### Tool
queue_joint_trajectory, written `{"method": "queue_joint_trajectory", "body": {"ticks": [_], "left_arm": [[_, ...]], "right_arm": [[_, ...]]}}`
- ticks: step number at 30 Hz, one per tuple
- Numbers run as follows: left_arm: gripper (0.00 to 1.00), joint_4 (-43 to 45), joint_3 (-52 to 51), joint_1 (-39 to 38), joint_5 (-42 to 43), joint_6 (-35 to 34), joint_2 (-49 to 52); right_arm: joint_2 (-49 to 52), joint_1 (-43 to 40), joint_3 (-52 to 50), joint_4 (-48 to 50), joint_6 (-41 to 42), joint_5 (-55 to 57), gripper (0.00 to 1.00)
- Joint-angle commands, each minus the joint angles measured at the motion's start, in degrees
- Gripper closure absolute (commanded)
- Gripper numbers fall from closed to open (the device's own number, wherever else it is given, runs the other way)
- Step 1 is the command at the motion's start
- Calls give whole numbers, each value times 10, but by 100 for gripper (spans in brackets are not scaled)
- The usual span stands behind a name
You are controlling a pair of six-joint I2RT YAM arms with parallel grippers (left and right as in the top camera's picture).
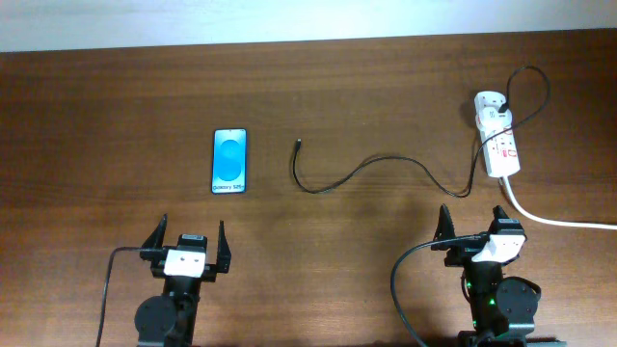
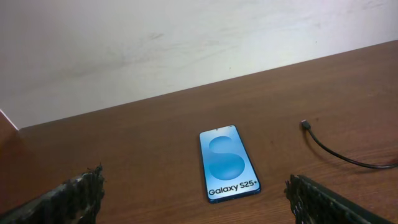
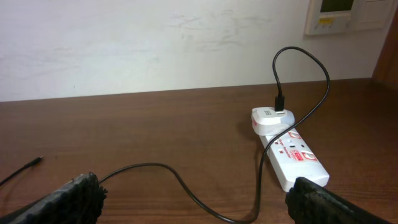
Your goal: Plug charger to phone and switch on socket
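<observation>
- Broadly, the wooden table (image 1: 96, 116) holds everything, and no step looks begun: the job stands at its first step, getting the loose end of the cable.
- Both arms sit at the near edge. The left gripper (image 1: 193, 224) has its jaws spread wide with nothing between them, and the right gripper (image 1: 472, 220) is the same: wide and empty.
- At the far right lies the socket (image 1: 499, 145), a white strip with red-marked switches. Its thick white cord (image 1: 549, 220) runs off to the right. I cannot tell whether the switches are on or off.
- Ahead of the left gripper, the phone (image 1: 230, 161) lies flat with its screen up, the "Galaxy S25" text at its near end.
- From a white plug head (image 3: 272, 119) at the strip's far end, the charger (image 1: 386, 161) loops up and then trails leftward across the table.
- Its plug tip (image 1: 299, 144) rests on the wood just right of the phone, apart from it.
- Judging by reach, the left gripper is the nearer one. It must pinch the cable close behind the tip and line it up with the phone's near short edge — where the port most likely is — while the unheld phone may slide if pushed.
</observation>
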Motion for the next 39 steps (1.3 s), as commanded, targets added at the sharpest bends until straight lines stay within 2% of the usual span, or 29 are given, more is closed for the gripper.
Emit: {"method": "queue_joint_trajectory", "body": {"ticks": [1, 26, 31, 35, 39], "left_arm": [[1, -3, -1, 0, -4, 9, -5], [1, -2, -1, 0, -6, 9, -5], [1, 76, 3, 1, 15, 9, -2], [1, 81, 66, 1, 46, -43, 63], [1, 84, 179, 1, 53, -43, 212]], "right_arm": [[-4, 5, -3, -3, 0, 5, 2], [-4, 5, -3, -3, 0, 5, 2], [-4, 5, -3, -3, 0, 5, 2], [-4, 5, -3, -2, 0, 5, 2], [-4, 5, -3, -3, 0, 5, 2]]}}
